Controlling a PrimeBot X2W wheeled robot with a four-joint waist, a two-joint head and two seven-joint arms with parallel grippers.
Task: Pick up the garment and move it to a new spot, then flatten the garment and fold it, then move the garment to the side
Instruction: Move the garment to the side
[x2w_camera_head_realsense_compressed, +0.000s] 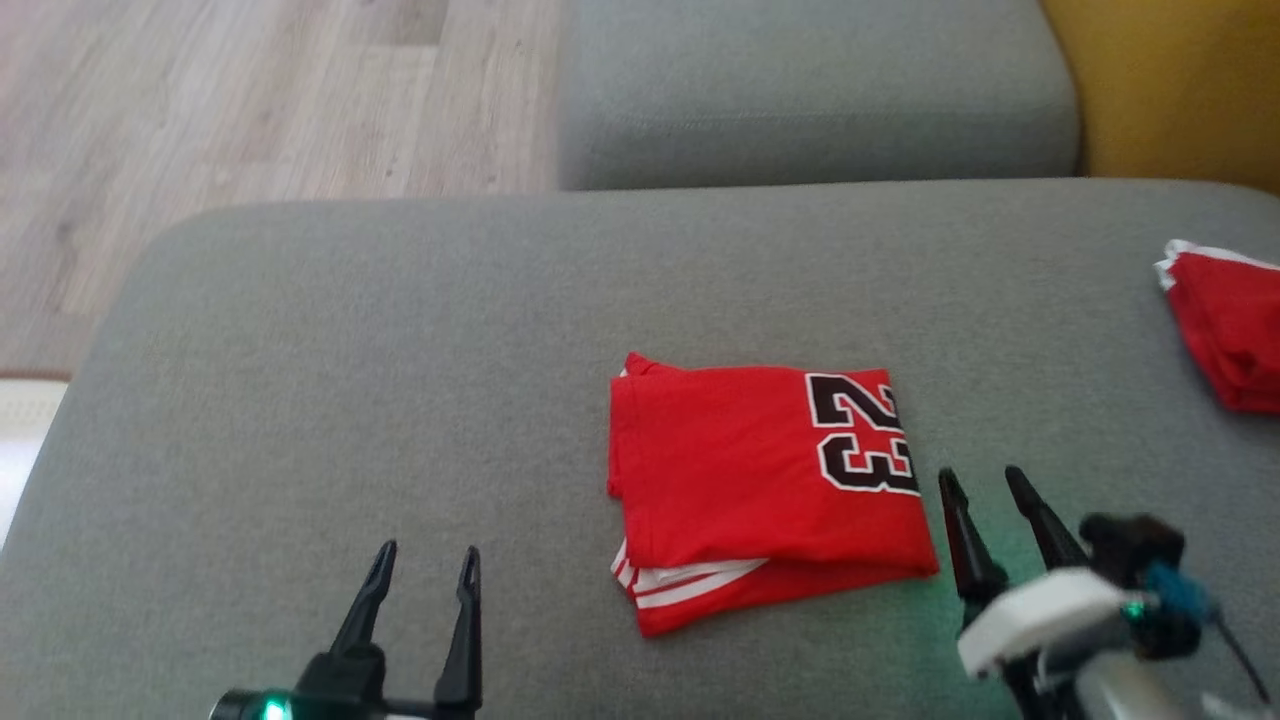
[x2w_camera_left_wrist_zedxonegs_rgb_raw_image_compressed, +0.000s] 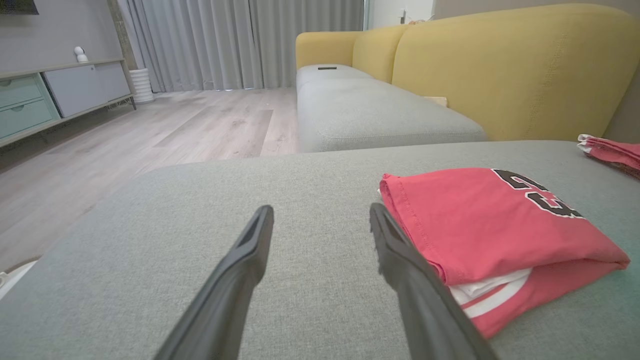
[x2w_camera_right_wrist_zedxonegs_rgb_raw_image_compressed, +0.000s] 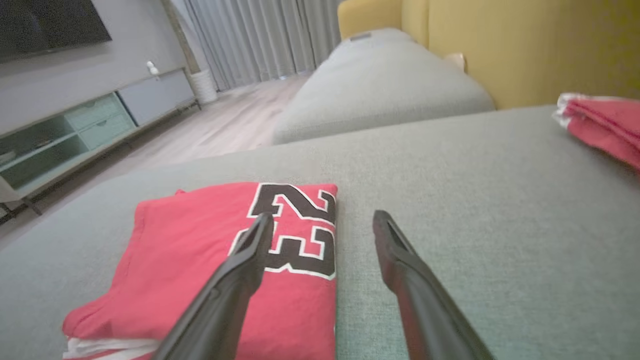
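Note:
The garment (x2w_camera_head_realsense_compressed: 760, 480) is a red jersey with a black "23", folded into a neat rectangle on the grey cushion (x2w_camera_head_realsense_compressed: 350, 380). It also lies at the right of the left wrist view, garment (x2w_camera_left_wrist_zedxonegs_rgb_raw_image_compressed: 480, 225), and at the lower left of the right wrist view, garment (x2w_camera_right_wrist_zedxonegs_rgb_raw_image_compressed: 210, 260). My left gripper (x2w_camera_head_realsense_compressed: 425, 565) stands open over bare cushion, well to the left of the jersey, with nothing between its fingers. My right gripper (x2w_camera_head_realsense_compressed: 985, 480) is open just off the jersey's right edge, holding nothing; in its own view the right gripper (x2w_camera_right_wrist_zedxonegs_rgb_raw_image_compressed: 322, 220) straddles that edge.
A second folded red cloth (x2w_camera_head_realsense_compressed: 1225, 325) lies at the cushion's far right edge. Another grey seat cushion (x2w_camera_head_realsense_compressed: 810, 90) and a yellow backrest (x2w_camera_head_realsense_compressed: 1170, 80) lie beyond. Wooden floor (x2w_camera_head_realsense_compressed: 250, 100) drops off past the cushion's left and far edges.

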